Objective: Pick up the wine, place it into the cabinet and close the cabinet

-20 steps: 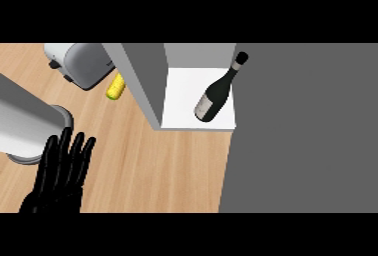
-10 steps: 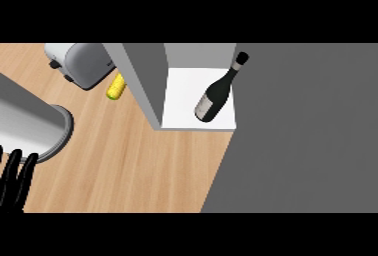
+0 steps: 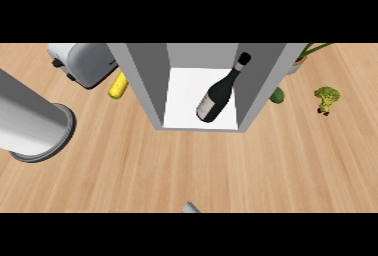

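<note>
The wine bottle (image 3: 219,93), dark with a grey label, lies tilted on the white floor of the cabinet (image 3: 148,85), its neck pointing to the back right. The cabinet's front stands open between two grey side walls, and no door shows. A grey-white cylinder with a round, dark-rimmed base stands at the left edge. Neither hand shows anywhere in the head view. A small grey tip (image 3: 190,207) pokes up at the bottom edge; I cannot tell what it is.
A silver toaster (image 3: 81,62) and a yellow corn cob (image 3: 118,86) sit left of the cabinet. To its right are a dark green item (image 3: 277,95), a broccoli floret (image 3: 325,98) and a potted plant (image 3: 303,55). Wooden counter (image 3: 221,170) spreads in front.
The black left hand at the lower left has gone out of view. The wide grey panel that covered the right side no longer shows; counter and broccoli show there now.
</note>
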{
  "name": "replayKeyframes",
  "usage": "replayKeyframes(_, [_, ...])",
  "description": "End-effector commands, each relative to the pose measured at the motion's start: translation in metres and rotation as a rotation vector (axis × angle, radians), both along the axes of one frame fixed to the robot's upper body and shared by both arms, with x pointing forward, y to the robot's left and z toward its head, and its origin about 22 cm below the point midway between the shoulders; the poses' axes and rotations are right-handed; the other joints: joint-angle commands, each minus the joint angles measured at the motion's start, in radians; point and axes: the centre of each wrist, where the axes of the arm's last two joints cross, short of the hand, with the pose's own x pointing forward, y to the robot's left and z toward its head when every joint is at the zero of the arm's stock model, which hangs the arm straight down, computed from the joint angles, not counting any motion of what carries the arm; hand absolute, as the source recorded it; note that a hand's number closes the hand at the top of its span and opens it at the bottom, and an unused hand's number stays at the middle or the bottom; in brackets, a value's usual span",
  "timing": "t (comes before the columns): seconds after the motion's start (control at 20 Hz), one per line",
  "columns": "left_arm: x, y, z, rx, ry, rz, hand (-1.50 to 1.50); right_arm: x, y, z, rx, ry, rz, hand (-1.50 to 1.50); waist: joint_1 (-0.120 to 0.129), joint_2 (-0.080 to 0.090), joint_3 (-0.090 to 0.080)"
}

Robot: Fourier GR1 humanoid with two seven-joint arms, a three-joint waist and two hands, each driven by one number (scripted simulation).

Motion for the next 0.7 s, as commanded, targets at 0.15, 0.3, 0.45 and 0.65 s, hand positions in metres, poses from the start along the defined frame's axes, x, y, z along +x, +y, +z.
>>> replayKeyframes(0.15, [-0.011, 0.038, 0.001, 0.002, 0.006, -0.029, -1.5, 0.032, 0.045, 0.006, -0.019, -0.038, -0.047, 1.5, 0.01, 0.004, 0.0])
replayKeyframes(0.3, [-0.004, 0.039, 0.018, -0.003, -0.006, -0.06, -1.5, 0.049, 0.063, 0.016, -0.029, -0.042, -0.075, 1.5, 0.005, 0.005, 0.001])
replayKeyframes(0.45, [-0.008, 0.033, 0.014, -0.022, -0.011, -0.05, -1.5, 0.084, 0.069, 0.026, -0.024, -0.062, -0.135, 1.5, 0.005, 0.007, 0.001])
replayKeyframes(0.65, [-0.005, 0.045, 0.022, -0.003, -0.02, -0.065, -1.5, 0.117, 0.083, 0.041, -0.009, -0.066, -0.164, 1.5, 0.01, 0.009, 0.001])
